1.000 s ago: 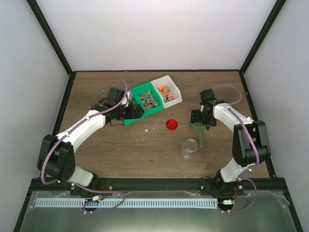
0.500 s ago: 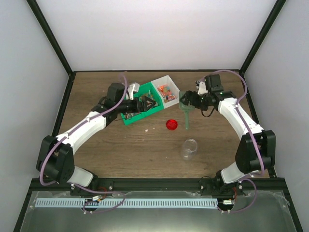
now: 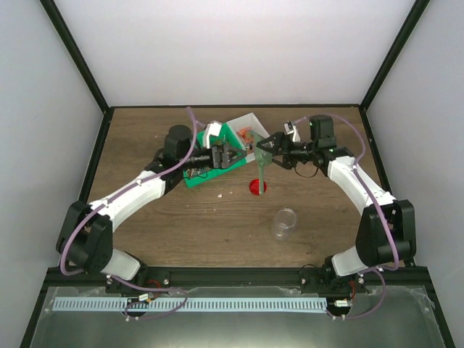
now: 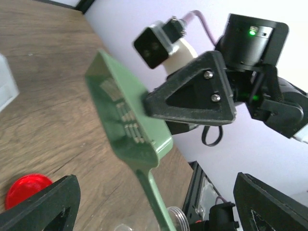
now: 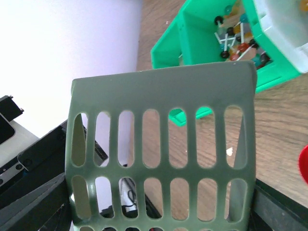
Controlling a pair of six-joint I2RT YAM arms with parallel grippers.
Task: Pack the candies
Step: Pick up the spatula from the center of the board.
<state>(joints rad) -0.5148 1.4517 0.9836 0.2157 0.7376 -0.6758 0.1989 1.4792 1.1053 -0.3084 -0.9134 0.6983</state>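
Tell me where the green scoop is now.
Top view, just right of centre: the green scoop is held aloft in the right gripper beside the white bin, its handle hanging toward the red lid.

Green slotted scoop point(image 4: 127, 120) at centre frame, lifted off table. Blade tilted toward upper left, handle running down to bottom edge.
Right gripper point(image 4: 161, 113) clamped on blade's right side, black triangular finger plate point(image 4: 192, 94) pressed against it.
Wrist camera point(image 4: 155, 42) above plate. Green indicator light point(image 4: 250, 32) lit on black housing, upper right.
Left gripper point(image 4: 156, 197): fingers point(image 4: 43, 207) spread wide at lower corners.
Red lid point(image 4: 26, 190) on wooden table point(image 4: 43, 125), lower left.
Clear jar rim point(image 4: 180, 219) at bottom centre, beside handle.
White container edge point(image 4: 5, 84) at left border.
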